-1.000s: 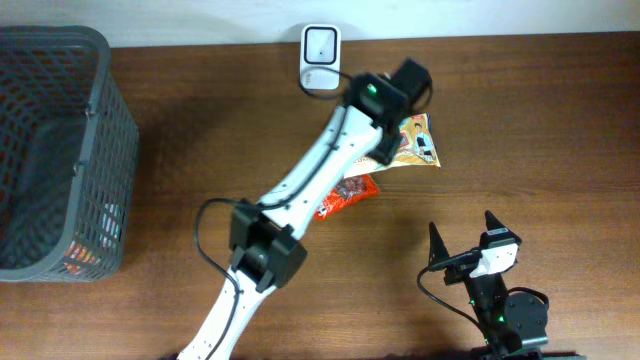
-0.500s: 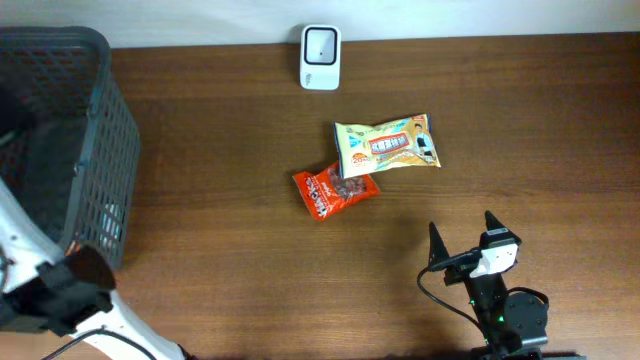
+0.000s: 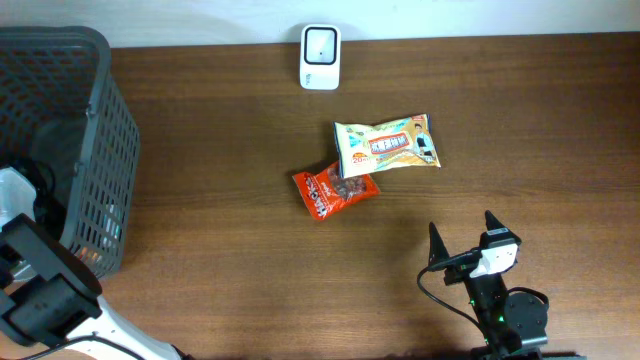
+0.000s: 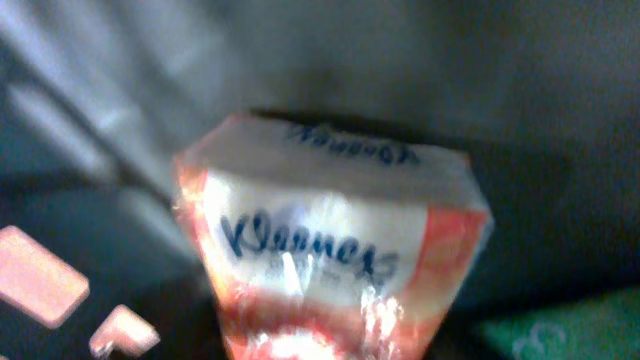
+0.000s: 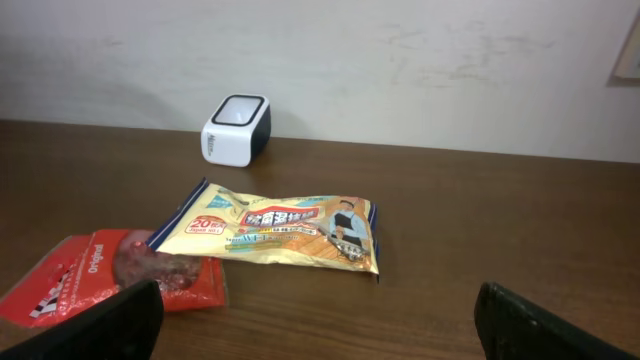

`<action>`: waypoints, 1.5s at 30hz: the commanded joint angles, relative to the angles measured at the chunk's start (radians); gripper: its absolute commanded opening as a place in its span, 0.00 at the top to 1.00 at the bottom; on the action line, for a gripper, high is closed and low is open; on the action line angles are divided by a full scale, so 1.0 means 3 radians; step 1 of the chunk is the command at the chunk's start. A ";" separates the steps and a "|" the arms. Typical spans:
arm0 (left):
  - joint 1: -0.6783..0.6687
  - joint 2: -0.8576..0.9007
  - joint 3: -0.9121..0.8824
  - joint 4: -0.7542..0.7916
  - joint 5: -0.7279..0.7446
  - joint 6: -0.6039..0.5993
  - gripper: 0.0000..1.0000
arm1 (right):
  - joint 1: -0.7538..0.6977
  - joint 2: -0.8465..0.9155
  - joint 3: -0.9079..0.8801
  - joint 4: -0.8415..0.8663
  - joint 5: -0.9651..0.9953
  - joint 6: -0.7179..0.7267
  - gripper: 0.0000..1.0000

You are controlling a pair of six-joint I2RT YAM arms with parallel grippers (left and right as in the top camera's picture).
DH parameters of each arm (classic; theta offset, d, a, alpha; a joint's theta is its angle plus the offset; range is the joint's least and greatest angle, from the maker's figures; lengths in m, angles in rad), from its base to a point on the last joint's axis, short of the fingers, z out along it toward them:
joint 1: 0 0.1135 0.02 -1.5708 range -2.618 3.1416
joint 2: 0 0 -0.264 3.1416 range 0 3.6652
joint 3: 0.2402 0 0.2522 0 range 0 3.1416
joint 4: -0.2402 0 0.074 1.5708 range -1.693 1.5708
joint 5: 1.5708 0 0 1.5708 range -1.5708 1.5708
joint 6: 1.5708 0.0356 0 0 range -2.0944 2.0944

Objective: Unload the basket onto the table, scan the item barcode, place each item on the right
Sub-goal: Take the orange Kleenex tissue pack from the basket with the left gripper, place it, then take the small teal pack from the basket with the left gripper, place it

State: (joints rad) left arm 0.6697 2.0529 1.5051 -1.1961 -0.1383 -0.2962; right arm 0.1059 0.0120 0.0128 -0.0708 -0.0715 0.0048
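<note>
A pack of Kleenex tissues (image 4: 330,240), white with orange-red sides, fills the left wrist view at very close range, against the dark inside of the basket (image 3: 100,100). My left gripper's fingers do not show there, and from overhead only the left arm (image 3: 40,290) shows, reaching into the basket. The white barcode scanner (image 3: 320,44) stands at the table's far edge. My right gripper (image 3: 460,240) rests open near the front edge, with nothing between its fingers (image 5: 100,320).
A yellow snack pack (image 3: 386,146) and a red snack pack (image 3: 335,192) lie side by side mid-table, in front of the scanner (image 5: 237,130). Other items lie on the basket floor, among them a green one (image 4: 580,335) and a pink one (image 4: 35,275).
The left arm has swung from the snack packs near the scanner over to the basket at the left and reached into it. The right arm has not moved.
</note>
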 commanded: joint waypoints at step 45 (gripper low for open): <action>-0.0404 -0.0512 0.1826 -0.1336 0.0575 0.0828 0.03 | 0.0018 -0.0019 -0.0024 -0.0009 -0.0006 0.0036 0.02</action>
State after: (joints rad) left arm 0.5457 1.8652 2.1464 -1.6161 -0.0715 -0.1448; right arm 0.1059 0.0120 0.0128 -0.0708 -0.0715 0.0048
